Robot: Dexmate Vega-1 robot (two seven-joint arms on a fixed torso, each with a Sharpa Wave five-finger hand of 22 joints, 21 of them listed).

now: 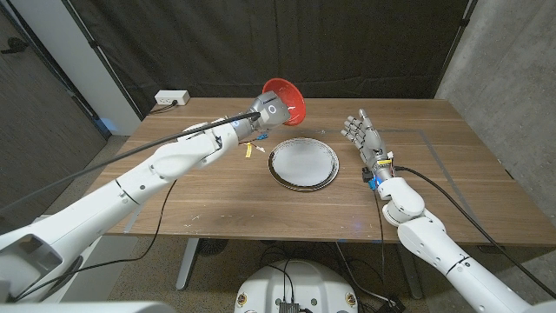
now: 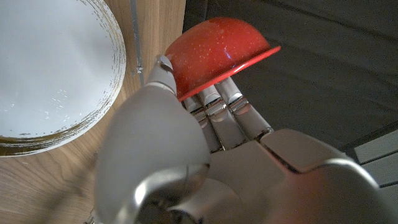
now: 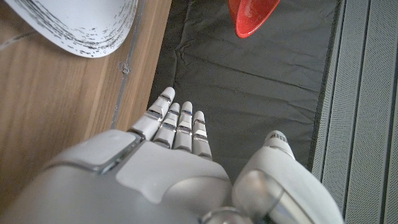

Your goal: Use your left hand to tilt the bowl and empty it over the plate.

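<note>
My left hand (image 1: 263,113) holds a red bowl (image 1: 287,101) in the air, tipped on its side, above the far left rim of the white plate (image 1: 303,163). In the left wrist view the fingers (image 2: 217,106) clasp the bowl (image 2: 214,53) from beneath, with the plate (image 2: 56,68) beside it on the wood. What is inside the bowl is hidden. My right hand (image 1: 367,139) stands to the right of the plate with its fingers (image 3: 177,124) straight and apart, holding nothing. The right wrist view also catches the bowl (image 3: 250,17) and the plate's rim (image 3: 81,28).
A few small yellow and blue bits (image 1: 252,144) hang from my left wrist, left of the plate. A white power strip (image 1: 172,98) sits at the far left corner. Black curtain hangs behind the table.
</note>
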